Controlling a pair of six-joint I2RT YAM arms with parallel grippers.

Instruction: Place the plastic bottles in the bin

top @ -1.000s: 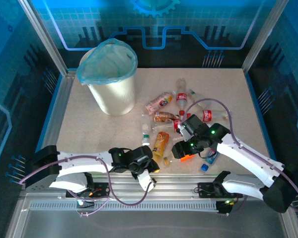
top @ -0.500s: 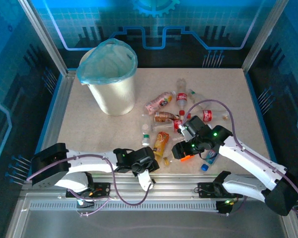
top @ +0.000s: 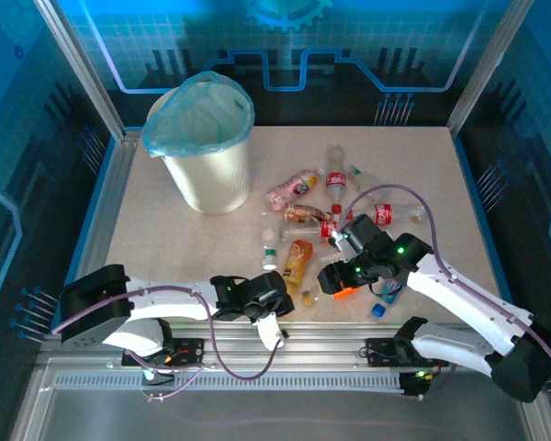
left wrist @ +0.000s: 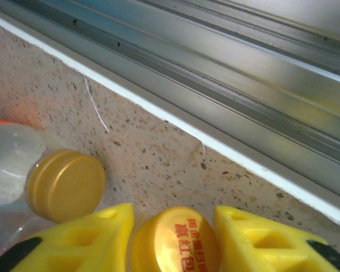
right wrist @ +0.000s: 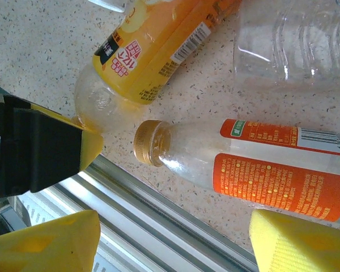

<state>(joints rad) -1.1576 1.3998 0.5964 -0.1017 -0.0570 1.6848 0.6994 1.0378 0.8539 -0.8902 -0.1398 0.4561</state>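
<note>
Speckled beige table [top: 165, 248]: left gripper [left wrist: 173, 218] clamped on yellow cap [left wrist: 175, 243] of yellow-labelled clear plastic bottle [right wrist: 153, 39] at near edge. Right gripper [right wrist: 174, 226] fingers apart above orange-labelled clear bottle [right wrist: 272, 175]. White ribbed bin [top: 211, 179], blue-bag-lined, far left; other bottles [top: 335, 184] clustered mid-table.

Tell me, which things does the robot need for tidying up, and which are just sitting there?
Needed for the job:
- plastic bottles, such as the yellow-labelled bottle whose cap the left gripper holds, the orange-labelled bottle and the red-labelled cola bottle
- the bin

Just there:
- the table
- the metal rail
- the purple cables
</note>
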